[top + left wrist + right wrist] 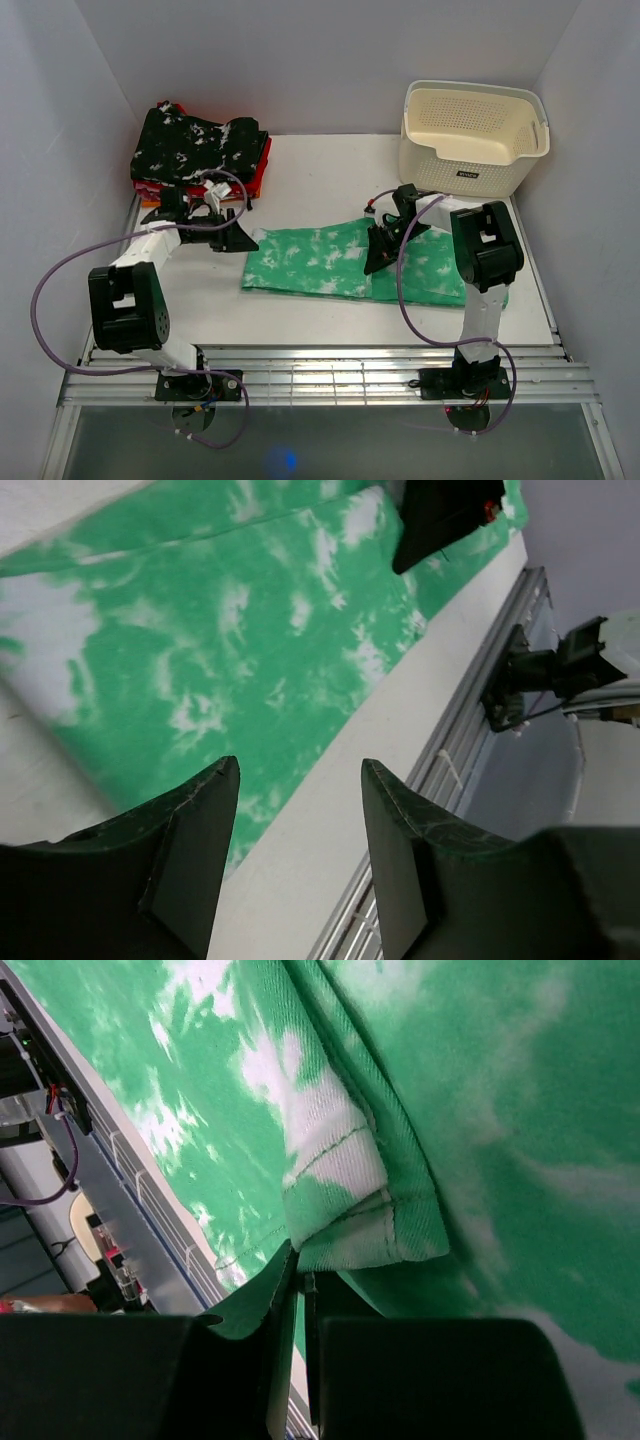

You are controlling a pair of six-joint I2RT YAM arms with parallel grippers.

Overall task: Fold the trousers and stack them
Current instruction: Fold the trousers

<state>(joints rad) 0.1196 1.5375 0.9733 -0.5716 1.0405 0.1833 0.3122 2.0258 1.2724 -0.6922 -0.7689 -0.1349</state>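
The trousers [310, 262], bright green with white blotches, lie flat in a long strip across the middle and right of the table. My right gripper [379, 260] rests on top of them near the middle. In the right wrist view it [301, 1278] is shut, pinching a stitched hem corner of the trousers [480, 1080]. My left gripper [238, 240] is open and empty, just off the trousers' left end. In the left wrist view its fingers [300, 780] hang apart above bare table beside the cloth's edge [230, 630].
A black white-speckled folded garment [200, 140] lies on red and orange folded clothes [258, 172] at the back left. A cream plastic basket [470, 135] stands at the back right. A metal rail [380, 365] runs along the table's near edge.
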